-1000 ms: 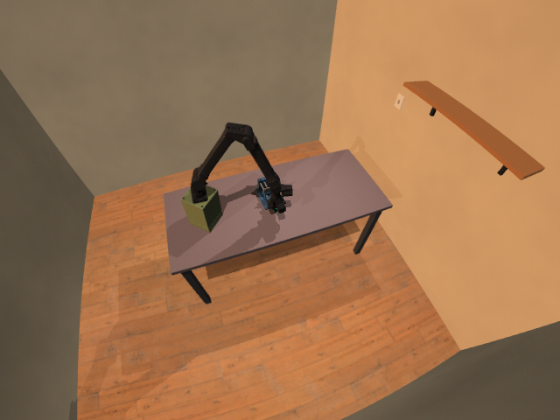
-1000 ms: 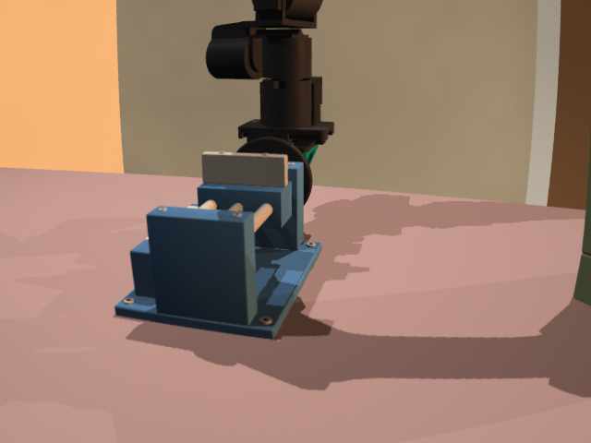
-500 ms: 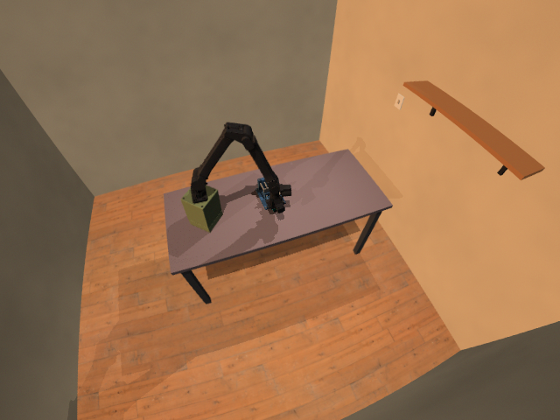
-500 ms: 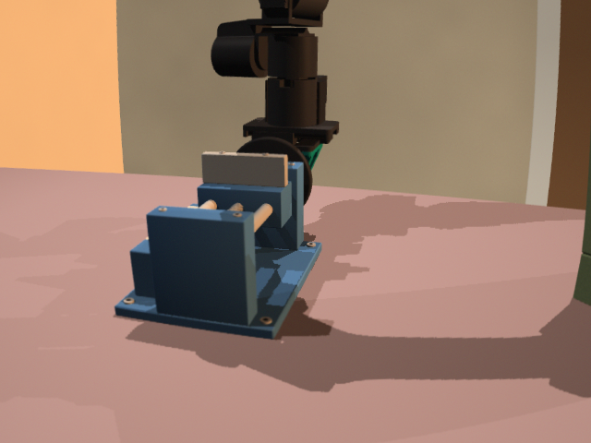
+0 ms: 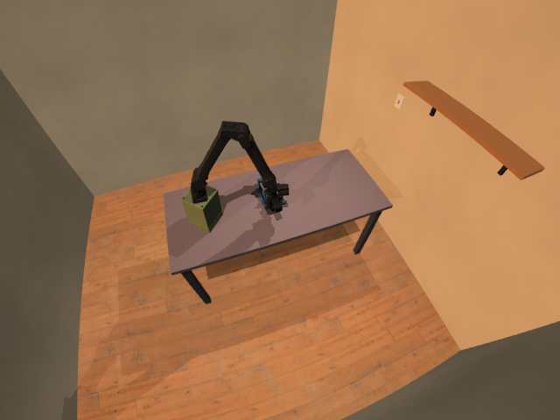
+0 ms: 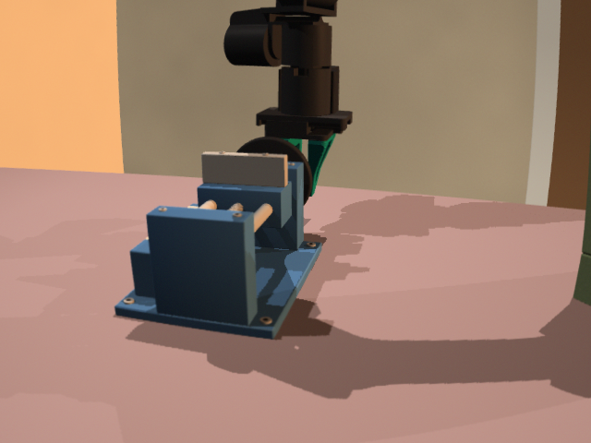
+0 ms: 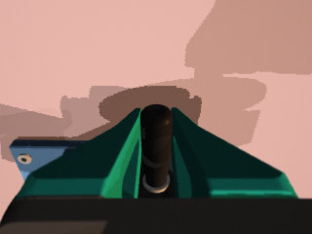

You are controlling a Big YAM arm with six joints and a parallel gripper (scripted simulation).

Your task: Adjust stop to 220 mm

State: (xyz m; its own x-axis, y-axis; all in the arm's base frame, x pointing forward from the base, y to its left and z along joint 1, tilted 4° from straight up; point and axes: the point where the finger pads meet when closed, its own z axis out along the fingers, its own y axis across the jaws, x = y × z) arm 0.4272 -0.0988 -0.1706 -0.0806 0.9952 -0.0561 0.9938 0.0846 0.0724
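One gripper [image 5: 274, 208] [image 6: 308, 190] [image 7: 156, 118] has the handwheel's level knob [image 7: 156, 141] pinched between its fingers, with the handwheel [image 6: 307, 178] at the stop block's [image 6: 244, 170] far end on the table [image 5: 316, 180] [image 6: 429, 295] [image 7: 73, 44], so the next turn probably swings around that screw's lengthwise axis.

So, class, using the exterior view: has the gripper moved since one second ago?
Yes: the gripper has shifted rightward and slightly up in that view, against the far blue upright.
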